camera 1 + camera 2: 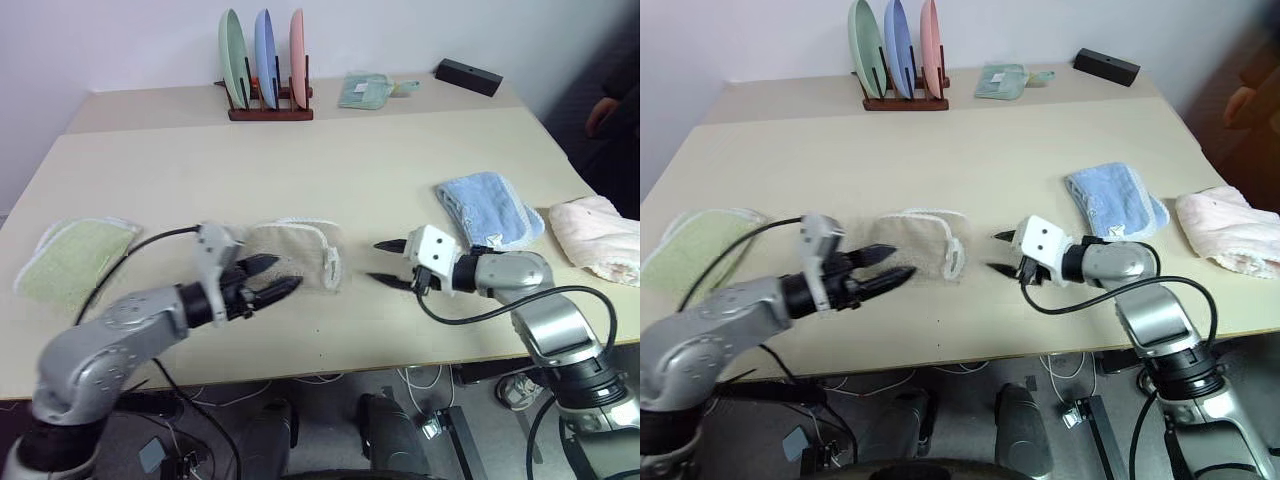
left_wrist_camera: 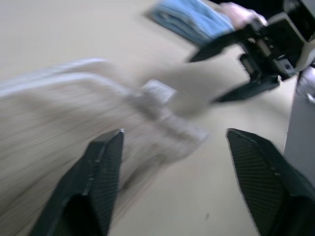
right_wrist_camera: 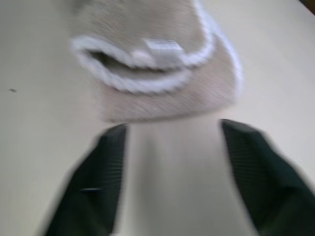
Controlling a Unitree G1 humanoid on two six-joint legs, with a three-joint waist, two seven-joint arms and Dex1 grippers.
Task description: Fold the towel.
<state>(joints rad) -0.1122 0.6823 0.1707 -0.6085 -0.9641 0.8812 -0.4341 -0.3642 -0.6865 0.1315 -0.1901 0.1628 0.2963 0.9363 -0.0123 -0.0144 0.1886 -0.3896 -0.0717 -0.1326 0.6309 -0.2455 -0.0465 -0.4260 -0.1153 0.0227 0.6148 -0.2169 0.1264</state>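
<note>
The towel (image 1: 290, 250) is a beige cloth with white corded edging, lying folded on the table near the front edge, with a white tag (image 3: 160, 46) on its right side. My left gripper (image 1: 275, 278) hovers over the towel's front left part, open, with nothing between its fingers (image 2: 106, 162). My right gripper (image 1: 378, 262) is just right of the towel and points at it, a short gap away. It is open and empty, and the towel's folded edge (image 3: 147, 81) lies ahead of its fingertips.
A pale green towel (image 1: 75, 255) lies at the left, a light-blue towel (image 1: 490, 208) and a pink one (image 1: 600, 235) at the right. At the back stand a plate rack (image 1: 265, 60), a green plastic item and a black box (image 1: 468, 77). A person's hand (image 1: 603, 112) shows far right.
</note>
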